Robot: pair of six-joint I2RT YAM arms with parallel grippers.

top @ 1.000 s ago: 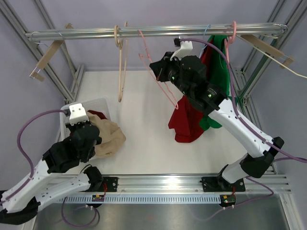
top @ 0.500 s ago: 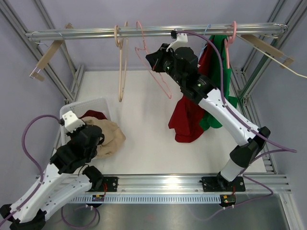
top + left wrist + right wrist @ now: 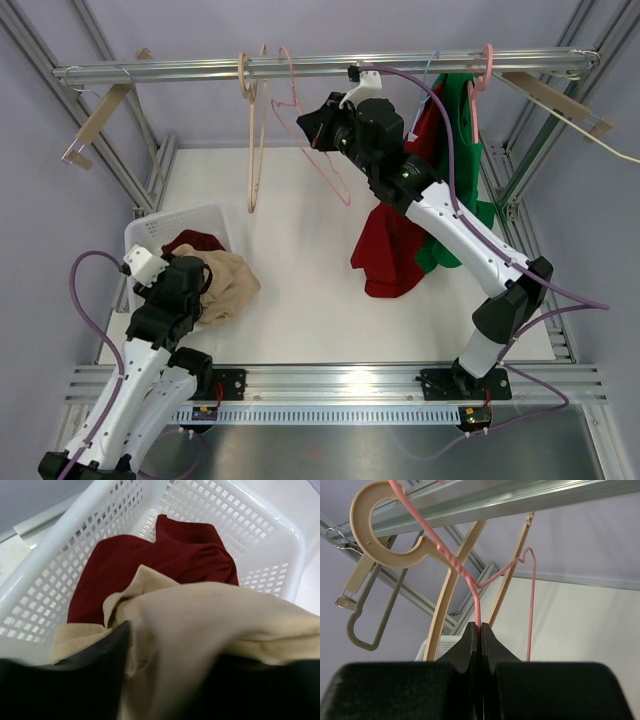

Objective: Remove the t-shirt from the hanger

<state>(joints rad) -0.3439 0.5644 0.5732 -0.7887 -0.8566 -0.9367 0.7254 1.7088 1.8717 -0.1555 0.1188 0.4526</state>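
A bare pink wire hanger (image 3: 322, 165) (image 3: 476, 600) is pinched by one shoulder in my right gripper (image 3: 312, 128) (image 3: 480, 627), which is shut on it. The hanger's hook reaches the metal rail (image 3: 180, 70) (image 3: 530, 495) beside a wooden hanger (image 3: 255, 130) (image 3: 442, 615). A beige t-shirt (image 3: 230, 285) (image 3: 210, 625) lies draped over the near rim of the white basket (image 3: 180, 218) (image 3: 260, 515), on top of a dark red garment (image 3: 196, 241) (image 3: 150, 565). My left gripper (image 3: 192, 290) (image 3: 175, 680) hovers over the beige cloth with its fingers apart and fabric lying between them.
A red garment (image 3: 388, 250) and a green one (image 3: 458, 130) hang from the right end of the rail. Clip hangers dangle at the far left (image 3: 95, 120) and far right (image 3: 560, 100). Frame posts stand on both sides of the white tabletop (image 3: 300, 260).
My right gripper moved the pink hanger left to the rail. My left arm lowered toward the basket and its jaws opened, letting go of the beige t-shirt.
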